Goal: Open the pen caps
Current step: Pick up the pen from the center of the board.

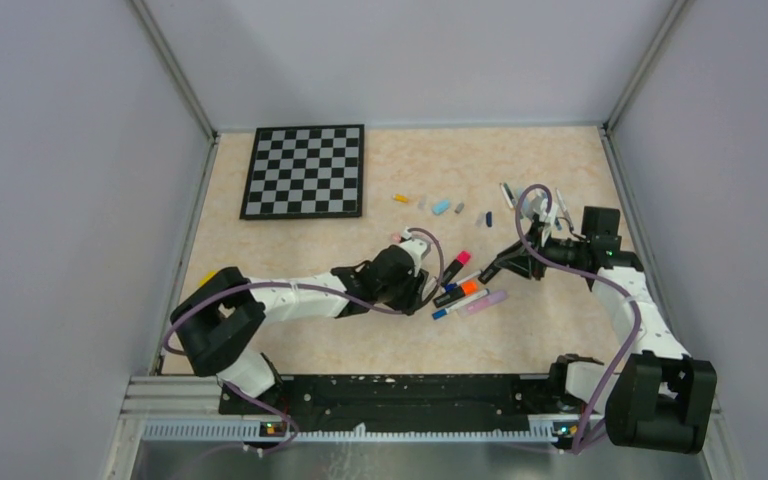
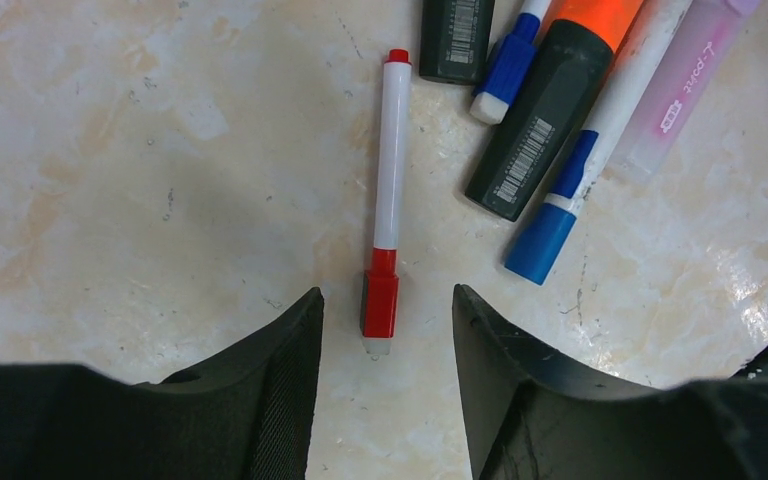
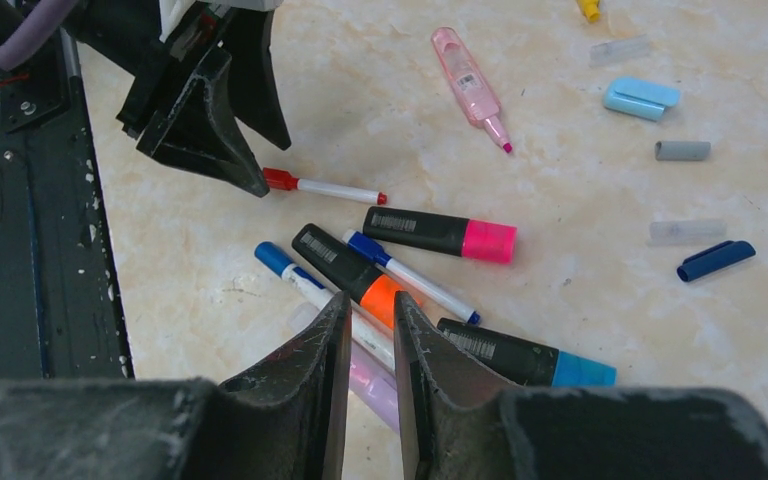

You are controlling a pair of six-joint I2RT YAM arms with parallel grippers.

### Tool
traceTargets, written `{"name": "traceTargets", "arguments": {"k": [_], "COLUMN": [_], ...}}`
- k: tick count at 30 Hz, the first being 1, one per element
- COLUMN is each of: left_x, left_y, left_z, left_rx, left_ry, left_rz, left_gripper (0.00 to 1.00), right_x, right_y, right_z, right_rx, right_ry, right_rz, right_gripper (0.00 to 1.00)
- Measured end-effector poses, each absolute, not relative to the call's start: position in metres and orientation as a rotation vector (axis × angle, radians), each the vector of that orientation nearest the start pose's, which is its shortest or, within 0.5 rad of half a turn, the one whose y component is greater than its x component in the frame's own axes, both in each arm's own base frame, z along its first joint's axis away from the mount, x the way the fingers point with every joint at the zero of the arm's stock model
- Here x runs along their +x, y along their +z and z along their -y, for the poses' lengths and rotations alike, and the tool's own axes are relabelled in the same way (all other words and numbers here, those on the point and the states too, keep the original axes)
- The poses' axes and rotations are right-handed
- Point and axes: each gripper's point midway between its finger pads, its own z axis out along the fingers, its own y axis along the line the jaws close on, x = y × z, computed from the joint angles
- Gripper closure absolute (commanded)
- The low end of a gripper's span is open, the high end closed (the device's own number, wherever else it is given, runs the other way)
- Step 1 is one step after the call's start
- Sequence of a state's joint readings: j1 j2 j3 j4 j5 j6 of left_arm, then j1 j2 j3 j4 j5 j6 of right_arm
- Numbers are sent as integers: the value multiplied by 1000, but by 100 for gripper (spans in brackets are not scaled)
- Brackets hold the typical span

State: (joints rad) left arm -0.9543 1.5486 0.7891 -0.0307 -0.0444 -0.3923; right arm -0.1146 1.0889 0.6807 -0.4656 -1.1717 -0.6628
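The left gripper (image 2: 385, 295) stood with its jaws half apart, low over the worktop (image 2: 110, 150). Between its fingers (image 2: 295, 340), at the lower middle of the left wrist view, lay the red cap (image 2: 380, 305) of a thin white pen (image 2: 392, 160). A little bare worktop showed on each side of the cap, so the gripper was grasping nothing; it only framed the cap. I judged that it was placed so because a simple closing would pinch the cap and leave the barrel free for pulling.

The right gripper (image 3: 371, 305) hung above the heap of pens with only a narrow slit between its fingers. Nothing was in the slit. Probably it waited to take the other end of the pen.

To the right of the red pen lay the capped ones, close together: a thin pen with a blue cap (image 2: 540, 245), and black markers with an orange cap (image 3: 382, 298), a pink cap (image 3: 488, 241) and a light blue cap (image 3: 580, 370).

Further off, in the upper right of the right wrist view, loose caps lay apart: light blue (image 3: 640, 98), grey (image 3: 682, 150) and dark blue (image 3: 715, 260). A pink highlighter (image 3: 470, 85) lay there with its tip bare.
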Motion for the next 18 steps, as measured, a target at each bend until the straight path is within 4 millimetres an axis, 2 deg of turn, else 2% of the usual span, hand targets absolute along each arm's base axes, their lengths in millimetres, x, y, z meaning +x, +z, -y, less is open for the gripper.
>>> {"name": "traceTargets", "arguments": {"k": [6,11,18], "left_x": [213,212,213], "left_y": [36,26,24], "left_z": [318,321,320], "left_rx": [678,696,698], "left_ry": [-535,-508,-467], "left_rz": [-2380,-2404,-2413], "left_gripper": [59,63,82], "right_x": [243,242,242], "right_y": [157,156,156], "right_z": [-125,-125,-125], "right_rx": [-969,-967,-969], "right_ry": [918,923,924], "right_rz": [-1730,-1734,-1736], "right_gripper": [79,79,79]}}
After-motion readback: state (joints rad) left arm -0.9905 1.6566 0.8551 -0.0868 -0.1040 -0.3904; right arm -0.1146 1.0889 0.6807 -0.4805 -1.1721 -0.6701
